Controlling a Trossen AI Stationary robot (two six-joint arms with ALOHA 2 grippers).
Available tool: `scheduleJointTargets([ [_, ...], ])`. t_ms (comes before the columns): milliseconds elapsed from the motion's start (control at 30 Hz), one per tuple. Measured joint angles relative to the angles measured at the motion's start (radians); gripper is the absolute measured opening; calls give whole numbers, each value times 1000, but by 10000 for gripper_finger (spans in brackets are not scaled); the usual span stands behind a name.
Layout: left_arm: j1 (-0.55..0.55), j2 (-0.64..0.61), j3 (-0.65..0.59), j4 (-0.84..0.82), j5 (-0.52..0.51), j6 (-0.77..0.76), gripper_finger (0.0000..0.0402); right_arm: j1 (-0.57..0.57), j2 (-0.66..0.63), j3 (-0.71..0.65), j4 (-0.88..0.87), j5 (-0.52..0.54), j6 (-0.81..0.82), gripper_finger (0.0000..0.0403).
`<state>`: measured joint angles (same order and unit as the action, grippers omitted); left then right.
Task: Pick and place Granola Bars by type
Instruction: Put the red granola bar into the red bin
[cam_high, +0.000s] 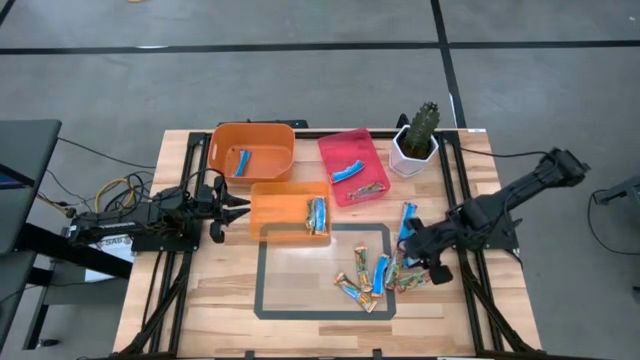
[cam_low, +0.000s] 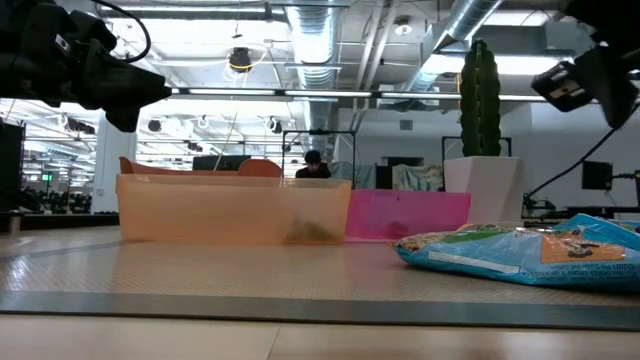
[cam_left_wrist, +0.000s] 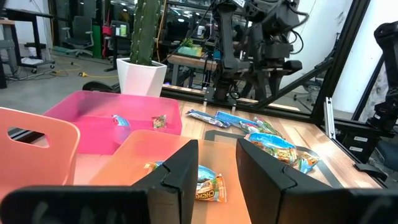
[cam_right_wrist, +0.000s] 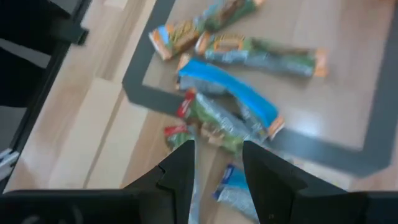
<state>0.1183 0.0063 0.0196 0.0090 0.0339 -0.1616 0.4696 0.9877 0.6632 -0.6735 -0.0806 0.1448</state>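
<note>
High view: the Granola Bars (cam_high: 372, 282) lie mostly at the taped rectangle's (cam_high: 262, 290) right edge, others in the three bins. The right gripper (cam_high: 432, 268) hovers over them, fingers parted and empty. The left gripper (cam_high: 238, 207), parted and empty, waits beside the rectangular orange bin (cam_high: 262, 206). Wrappers blur in the right wrist view.

A robotics lab in an open industrial hall. The wooden table (cam_high: 200, 300) stands on a grey concrete floor (cam_high: 300, 90) marked with dark tape lines, and black metal rails (cam_high: 160, 290) frame the table's edges, carrying two dark arms. Loose cables (cam_high: 110, 190) trail just beside the table. Behind the table, bare silver ducts (cam_low: 320, 40) and pipes run under the ceiling with strip lights. Farther back from the table are workbenches, office chairs (cam_left_wrist: 81, 28) and a person (cam_low: 313, 165) seated at a desk. A potted cactus (cam_high: 417, 135) sits on the table's far edge.
</note>
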Motion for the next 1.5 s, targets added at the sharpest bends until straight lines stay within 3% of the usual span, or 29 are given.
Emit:
scheduleJointTargets([
  [233, 0, 0, 0, 0, 0, 0, 100, 121, 99, 36, -32, 17, 49, 135],
  [533, 0, 0, 0, 0, 0, 0, 100, 216, 239, 111, -147, 193, 221, 184],
  [833, 0, 0, 0, 0, 0, 0, 100, 262, 388, 157, -165, 167, 270, 245],
  [1100, 0, 0, 0, 0, 0, 0, 100, 261, 491, 169, -159, 75, 270, 241],
  [1500, 0, 0, 0, 0, 0, 0, 100, 299, 506, 166, -152, 79, 267, 240],
])
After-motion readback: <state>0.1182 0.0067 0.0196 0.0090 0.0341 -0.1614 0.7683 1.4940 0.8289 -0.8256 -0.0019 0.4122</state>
